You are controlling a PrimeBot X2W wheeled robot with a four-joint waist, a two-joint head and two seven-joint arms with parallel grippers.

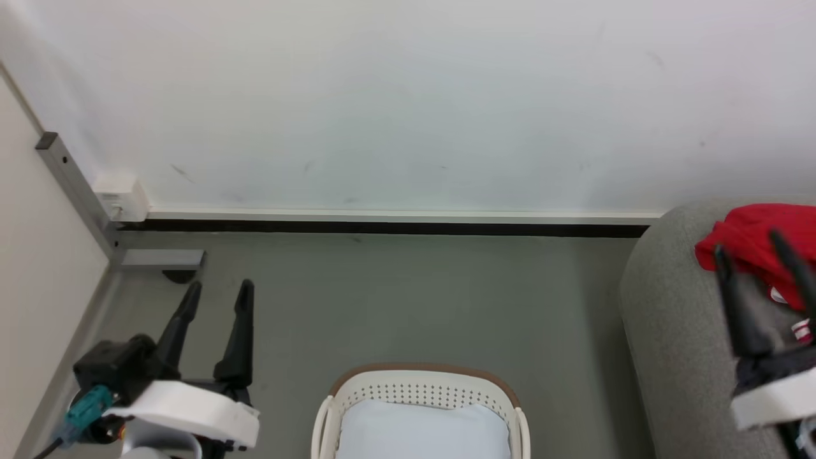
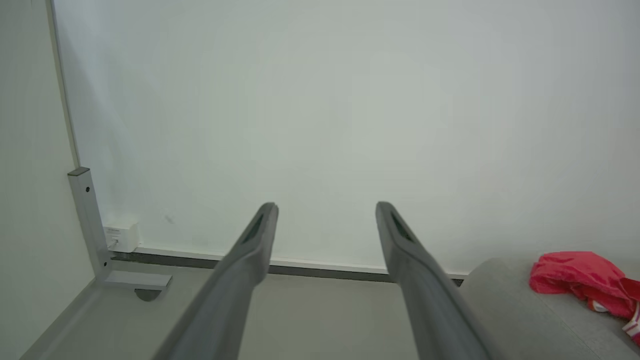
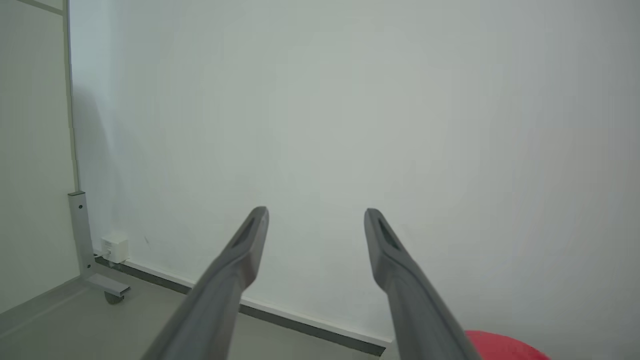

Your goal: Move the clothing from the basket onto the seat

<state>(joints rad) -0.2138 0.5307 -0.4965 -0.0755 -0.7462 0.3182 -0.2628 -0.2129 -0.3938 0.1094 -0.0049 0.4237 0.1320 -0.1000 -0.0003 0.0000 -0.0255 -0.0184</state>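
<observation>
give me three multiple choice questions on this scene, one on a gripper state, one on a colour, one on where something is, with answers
1. The dark two-fingered left gripper is: A) shut tight; B) open, holding nothing; C) clamped on a rail.
2. The rim of the oval white plastic laundry basket is: A) brown; B) blue; C) black.
3. The red soft-fabric clothing lies: A) in the basket; B) on the floor; C) on the large grey fabric seat.

Answers:
1 B: in the left wrist view its fingers stand apart with bare wall between them.
2 A: a brown band runs along the basket's top edge in the head view.
3 C: the red heap rests on the grey cushion, while the visible part of the basket holds just its pale lining.
</observation>
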